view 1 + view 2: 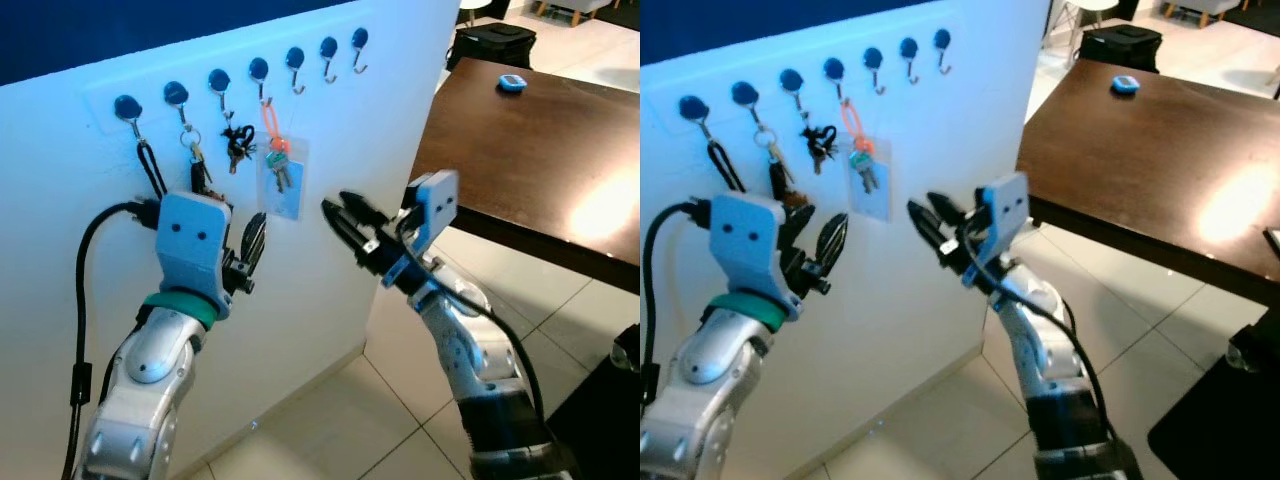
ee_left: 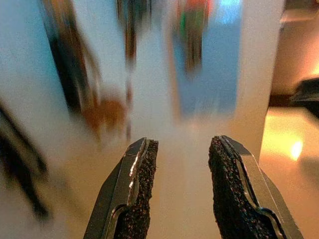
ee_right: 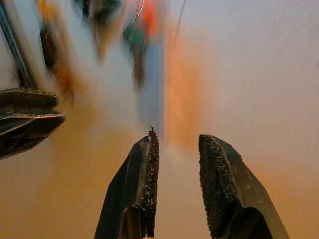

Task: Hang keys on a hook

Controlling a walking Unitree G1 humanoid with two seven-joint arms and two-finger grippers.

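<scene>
A bunch of keys (image 1: pixel 279 172) on an orange loop (image 1: pixel 270 122), with a clear blue card sleeve (image 1: pixel 287 195), hangs from a blue-knobbed hook (image 1: pixel 258 70) on the white wall. My left gripper (image 1: pixel 237 228) is open and empty, just left of and below the keys, close to the wall. My right gripper (image 1: pixel 341 208) is open and empty too, a little to the right of the card sleeve, pointing at the wall. Both wrist views are blurred; the left fingers (image 2: pixel 137 174) and right fingers (image 3: pixel 147 169) stand apart with nothing between them.
Along the hook row hang a black strap (image 1: pixel 150 168), a key ring (image 1: pixel 192 142) and dark keys (image 1: pixel 237 146); three hooks at the right (image 1: pixel 328 52) are bare. A brown table (image 1: pixel 540 160) with a small blue object (image 1: pixel 511 83) stands right of the wall's corner. Tiled floor (image 1: pixel 340 420) lies below.
</scene>
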